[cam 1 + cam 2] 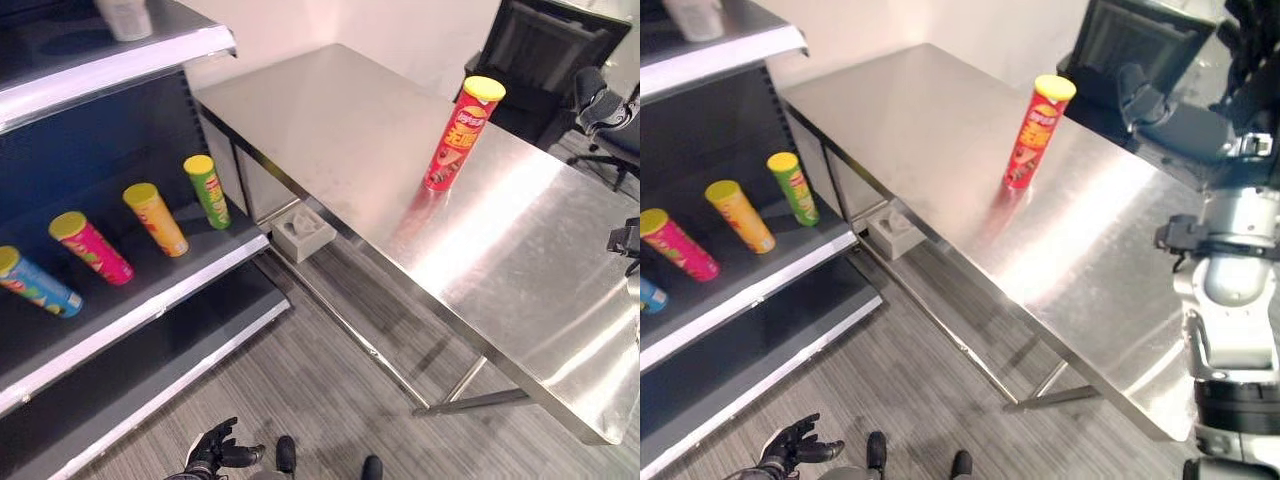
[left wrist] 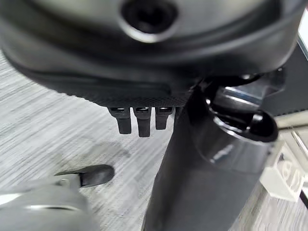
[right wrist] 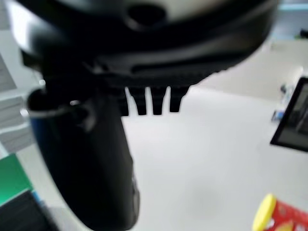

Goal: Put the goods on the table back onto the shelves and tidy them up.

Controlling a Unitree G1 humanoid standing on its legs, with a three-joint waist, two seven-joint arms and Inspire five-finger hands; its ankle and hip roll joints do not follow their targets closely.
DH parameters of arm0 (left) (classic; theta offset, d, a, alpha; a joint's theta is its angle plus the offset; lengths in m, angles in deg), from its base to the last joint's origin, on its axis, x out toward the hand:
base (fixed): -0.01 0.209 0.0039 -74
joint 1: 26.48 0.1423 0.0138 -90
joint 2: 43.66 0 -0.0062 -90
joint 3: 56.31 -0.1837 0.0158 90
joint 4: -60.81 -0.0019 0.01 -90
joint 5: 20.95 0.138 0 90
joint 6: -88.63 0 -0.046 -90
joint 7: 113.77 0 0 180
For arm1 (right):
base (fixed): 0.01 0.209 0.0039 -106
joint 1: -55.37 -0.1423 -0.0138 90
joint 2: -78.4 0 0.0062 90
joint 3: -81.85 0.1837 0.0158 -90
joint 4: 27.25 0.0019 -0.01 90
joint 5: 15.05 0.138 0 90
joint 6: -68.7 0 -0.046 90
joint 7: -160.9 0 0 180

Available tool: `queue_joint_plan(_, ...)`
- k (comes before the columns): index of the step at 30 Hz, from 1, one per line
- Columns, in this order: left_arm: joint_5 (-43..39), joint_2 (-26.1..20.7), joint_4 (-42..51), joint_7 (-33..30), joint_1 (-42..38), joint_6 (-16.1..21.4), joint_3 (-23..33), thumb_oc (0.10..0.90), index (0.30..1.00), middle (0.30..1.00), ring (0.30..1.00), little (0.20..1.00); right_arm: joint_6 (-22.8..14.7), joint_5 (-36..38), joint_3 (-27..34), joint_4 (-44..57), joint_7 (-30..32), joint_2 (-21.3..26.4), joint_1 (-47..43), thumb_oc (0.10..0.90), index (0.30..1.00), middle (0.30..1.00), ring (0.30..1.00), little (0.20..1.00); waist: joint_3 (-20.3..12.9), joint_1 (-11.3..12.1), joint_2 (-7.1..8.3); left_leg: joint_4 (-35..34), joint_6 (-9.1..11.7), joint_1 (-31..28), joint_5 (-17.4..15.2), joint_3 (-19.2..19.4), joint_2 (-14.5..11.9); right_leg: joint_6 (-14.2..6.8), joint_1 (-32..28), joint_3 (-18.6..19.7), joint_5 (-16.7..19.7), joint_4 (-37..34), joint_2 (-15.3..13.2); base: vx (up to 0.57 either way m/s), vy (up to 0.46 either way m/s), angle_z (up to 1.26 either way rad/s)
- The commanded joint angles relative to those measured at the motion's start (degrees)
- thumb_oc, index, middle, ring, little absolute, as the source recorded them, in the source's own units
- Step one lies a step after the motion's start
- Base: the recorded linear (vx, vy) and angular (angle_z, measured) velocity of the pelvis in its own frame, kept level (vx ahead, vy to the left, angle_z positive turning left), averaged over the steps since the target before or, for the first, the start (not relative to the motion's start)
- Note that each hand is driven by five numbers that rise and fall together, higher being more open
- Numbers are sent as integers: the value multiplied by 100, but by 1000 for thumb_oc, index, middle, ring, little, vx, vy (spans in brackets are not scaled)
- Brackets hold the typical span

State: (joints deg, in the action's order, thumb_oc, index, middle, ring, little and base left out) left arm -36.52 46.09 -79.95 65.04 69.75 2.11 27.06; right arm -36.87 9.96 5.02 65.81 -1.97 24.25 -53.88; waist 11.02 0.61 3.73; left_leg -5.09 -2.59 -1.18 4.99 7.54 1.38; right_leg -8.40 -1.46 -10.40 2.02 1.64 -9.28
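A red can (image 1: 462,133) stands upright on the steel table (image 1: 520,260). 4 cans stand on the shelf (image 1: 150,290): green (image 1: 207,190), orange (image 1: 155,218), pink (image 1: 90,247), blue (image 1: 35,282). The left hand (image 1: 215,450) hangs low over the floor, fingers relaxed, empty. The right hand (image 3: 144,98) has straight fingers, holding nothing.

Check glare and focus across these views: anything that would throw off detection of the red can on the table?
Left eye view: bright glare streak on the steel table just beside the red can, whose reflection smears beneath it. Right eye view: same glare; can sharp. Right wrist view: soft throughout, right hand a dark blur, can defocused. Left wrist view: left hand sharp close up.
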Motion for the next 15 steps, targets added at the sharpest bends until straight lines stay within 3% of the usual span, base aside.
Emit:
queue_joint_plan(1, 154, -233, 122, -103, -194, 252, -76, 800, 900, 900, 900, 900, -344, -163, 228, -53, 224, 571, -986, 800, 900, 900, 900, 900, -175, 194, 55, 38, 253, 21, -526, -215, -73, -308, 172, 31, -643, 1408, 111, 82, 102, -21)
queue_joint_plan(2, 172, -270, 101, -108, -202, 249, -87, 800, 900, 900, 900, 900, -335, -169, 189, -83, 209, 591, -978, 800, 900, 900, 900, 900, -66, 152, 33, 11, 196, -103, -584, -213, -102, -371, 471, 28, -319, 1951, -9, 14, 47, -8)
queue_joint_plan(4, 176, -282, 128, -112, -197, 257, -76, 800, 900, 900, 900, 900, -325, -168, 186, -123, 215, 605, -969, 800, 900, 900, 900, 900, -48, 171, 39, 9, 201, -132, -629, -193, -109, -391, 592, 1, -248, 1989, -160, 61, -2, -1)
queue_joint_plan(6, 190, -292, 191, -88, -197, 278, -117, 800, 900, 900, 900, 900, -301, -120, 196, -155, 156, 631, -928, 800, 900, 900, 900, 900, -24, 173, 13, 9, 252, -173, -699, -259, -179, -328, 714, -27, -203, 1557, -331, 134, -88, -3)
queue_joint_plan(7, 181, -294, 216, -69, -229, 303, -167, 800, 900, 900, 900, 900, -299, -47, 180, -232, 146, 702, -926, 800, 900, 900, 900, 900, 17, 138, 41, 9, 310, -205, -760, -373, -160, -334, 814, 97, -114, 823, -357, 124, -91, -2)
queue_joint_plan(9, 193, -298, 216, -70, -255, 309, -178, 800, 900, 900, 900, 900, -300, -33, 161, -276, 157, 731, -929, 800, 900, 900, 900, 900, 35, 97, 52, 9, 334, -252, -829, -423, -161, -372, 845, 183, 90, 282, -307, 127, -88, 1)
queue_joint_plan(10, 240, -330, 160, -109, -287, 265, -214, 800, 900, 900, 900, 900, -366, -110, 132, -461, 365, 756, -876, 800, 900, 900, 900, 900, 38, 54, 82, 9, 370, -288, -890, -410, -167, -426, 819, 269, 151, -87, -267, 217, -150, 20)
queue_joint_plan(11, 233, -270, 239, -83, -166, 267, -83, 800, 900, 900, 900, 900, -180, -104, 311, -103, 74, 630, -619, 800, 900, 900, 900, 900, -56, 57, 233, 14, 370, -365, -911, -464, -95, -523, 491, 165, 400, -411, -352, 233, -138, 54)
queue_joint_plan(15, 213, -172, 207, -42, -70, 287, -105, 800, 900, 900, 900, 900, -204, 96, 298, -198, -39, 701, -554, 800, 900, 900, 900, 900, -204, 92, 206, 9, 468, -363, -921, -509, -184, -499, 245, -60, 500, -645, -325, 134, -121, 47)
